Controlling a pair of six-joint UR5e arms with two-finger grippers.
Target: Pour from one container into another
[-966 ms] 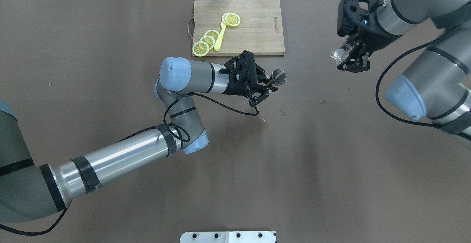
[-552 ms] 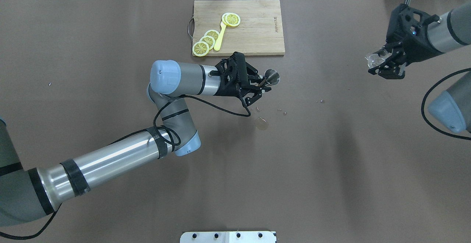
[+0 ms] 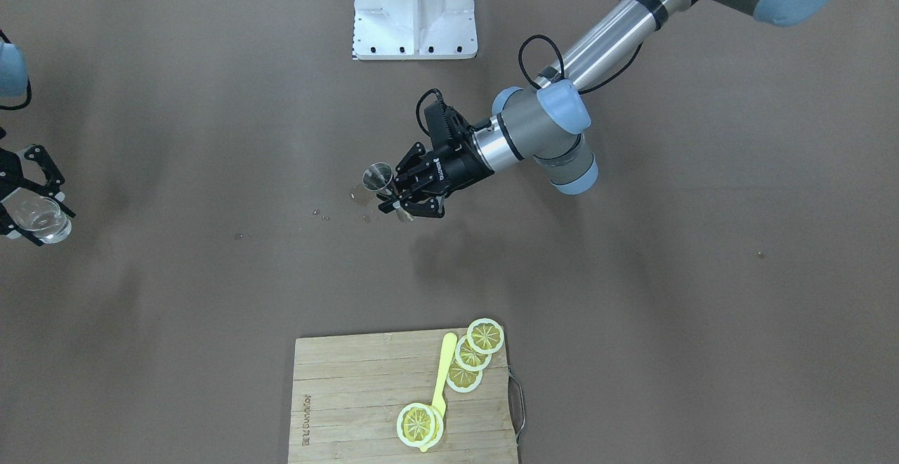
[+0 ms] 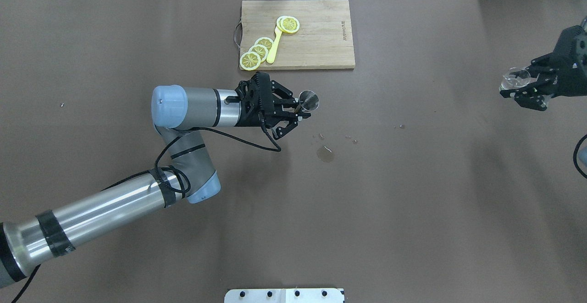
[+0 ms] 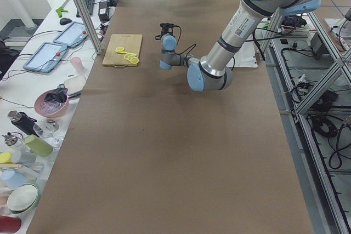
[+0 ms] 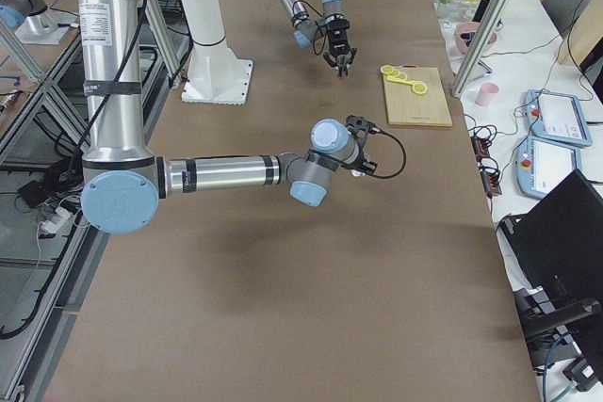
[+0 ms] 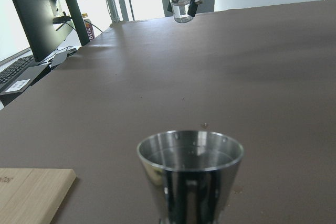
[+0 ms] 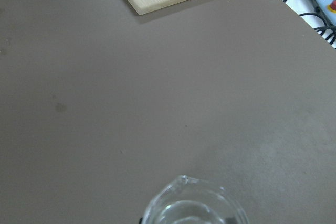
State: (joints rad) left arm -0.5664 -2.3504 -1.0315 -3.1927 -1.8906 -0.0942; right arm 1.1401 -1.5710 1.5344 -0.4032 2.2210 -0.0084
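The grey steel jigger (image 4: 308, 100) is held upright at its waist by my left gripper (image 4: 300, 109), which is shut on it just in front of the cutting board. The left wrist view shows its open top cone (image 7: 190, 177) close up. In the front-facing view the jigger (image 3: 378, 177) hangs above a wet patch, with the left gripper (image 3: 395, 197) behind it. The small clear glass (image 4: 512, 79) sits between the fingers of my right gripper (image 4: 517, 87), shut on it far out near the table's right end. The same glass (image 3: 38, 220) in the right gripper (image 3: 28, 213) shows at the front-facing view's left edge.
A wooden cutting board (image 4: 321, 37) with lemon slices (image 4: 257, 52) and a yellow utensil lies at the table's far middle. A wet spot (image 4: 325, 154) and small drops mark the brown cover right of the jigger. The white robot base (image 3: 414, 8) stands at the near edge.
My left arm drew back to the left with the jigger still upright. My right arm swung far to the right with the glass, lower and nearer the table's right end.
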